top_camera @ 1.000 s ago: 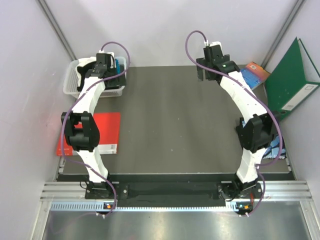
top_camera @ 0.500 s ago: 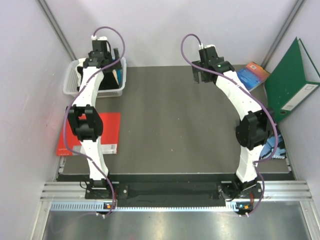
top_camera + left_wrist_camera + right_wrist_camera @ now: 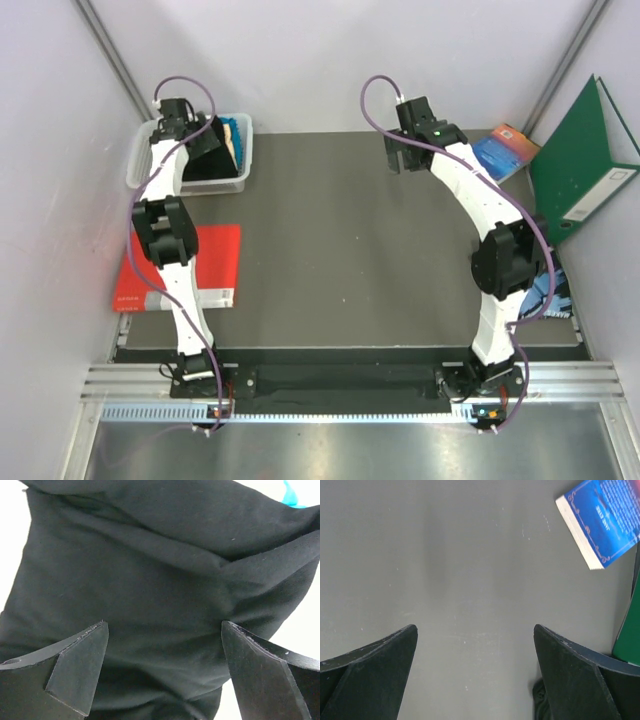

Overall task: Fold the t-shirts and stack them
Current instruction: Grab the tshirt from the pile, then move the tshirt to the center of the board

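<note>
Black t-shirt (image 3: pixel 150 565) is bunched in the clear plastic bin (image 3: pixel 140 165) at the far-left corner of the table (image 3: pixel 330 250). It's not laid flat, so there's no clean long axis and I can't tell which way collar or hem points. In the left wrist view its main creases run left to right and converge at a pinch point on the right. A teal-blue t-shirt (image 3: pixel 236 135) is wedged against the bin's right wall, just beside the black one, with only a sliver showing. The left gripper (image 3: pixel 164 625) is over the bin pointing down into the black cloth, fingers (image 3: pixel 75 665) spread wide with cloth filling the gap. Nothing is pinched, and I can't tell if the tips touch the fabric. The right gripper (image 3: pixel 475 627) hovers over bare table at the far side right of centre, fingers (image 3: pixel 375 660) spread apart, holding nothing, well apart from the bin. A blue book (image 3: pixel 602 520) lies to its right near the far-right table edge, with a green binder (image 3: pixel 585 160) standing open beyond that against the right wall. A red book (image 3: pixel 215 250) lies flat on the left side, nearer than the bin, partly under the left arm.
</note>
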`<move>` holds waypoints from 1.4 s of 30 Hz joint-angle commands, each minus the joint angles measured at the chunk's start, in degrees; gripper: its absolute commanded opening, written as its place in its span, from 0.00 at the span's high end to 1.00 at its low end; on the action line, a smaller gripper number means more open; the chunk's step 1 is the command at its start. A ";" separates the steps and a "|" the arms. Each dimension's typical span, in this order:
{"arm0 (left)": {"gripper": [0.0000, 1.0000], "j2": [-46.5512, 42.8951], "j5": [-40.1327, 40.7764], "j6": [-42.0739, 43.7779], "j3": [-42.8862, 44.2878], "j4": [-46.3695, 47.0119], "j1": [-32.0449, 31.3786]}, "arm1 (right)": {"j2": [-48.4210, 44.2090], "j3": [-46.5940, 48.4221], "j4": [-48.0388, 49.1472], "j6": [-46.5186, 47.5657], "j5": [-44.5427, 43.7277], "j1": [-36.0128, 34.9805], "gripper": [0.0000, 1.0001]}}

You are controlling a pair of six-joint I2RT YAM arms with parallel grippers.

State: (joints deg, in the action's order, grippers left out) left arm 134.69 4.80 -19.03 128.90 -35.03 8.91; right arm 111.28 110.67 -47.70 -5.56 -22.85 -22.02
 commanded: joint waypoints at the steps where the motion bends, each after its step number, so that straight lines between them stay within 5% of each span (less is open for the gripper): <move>1: 0.00 2.41 -4.17 -2.85 4.25 3.91 -0.38 | 0.42 -0.37 -0.29 0.55 -1.41 -0.92 0.00; 4: 0.34 4.16 -6.27 -3.73 4.43 4.70 -0.29 | 0.95 -0.37 -0.20 0.90 -0.97 -0.92 0.00; 5: 0.52 4.52 -6.47 -3.91 4.60 4.53 -0.38 | 1.21 -0.28 -0.20 0.82 -0.79 -0.92 0.00; 6: 0.96 4.70 -6.38 -4.09 4.78 4.27 -0.29 | 1.48 -0.11 -0.11 0.73 -0.62 -0.92 0.00; 7: 1.00 4.79 -5.68 -4.18 4.87 3.31 -0.38 | 1.57 0.15 -0.02 0.73 -0.53 -0.92 0.00; 15: 1.00 -7.84 -2.96 -1.63 -4.53 7.33 -0.29 | 2.88 0.95 0.15 -0.59 2.55 -0.92 0.00; 23: 1.00 -16.91 -4.44 -0.66 -4.36 8.13 -0.29 | 1.49 -0.80 1.12 -0.94 2.73 -1.45 0.00; 36: 1.00 -24.56 -30.63 -9.35 -2.78 11.99 -4.77 | -0.89 -2.65 3.23 -4.37 0.35 -0.92 0.00; 42: 1.00 -23.87 -37.93 -16.38 -1.20 15.34 -17.67 | -2.03 -3.71 4.11 -5.42 -2.37 1.18 0.00</move>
State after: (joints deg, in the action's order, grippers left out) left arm 114.61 -23.18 -29.12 123.61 -27.29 0.97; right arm 113.75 107.50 -45.87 -9.21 -22.02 -22.17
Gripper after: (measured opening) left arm 0.019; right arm 0.995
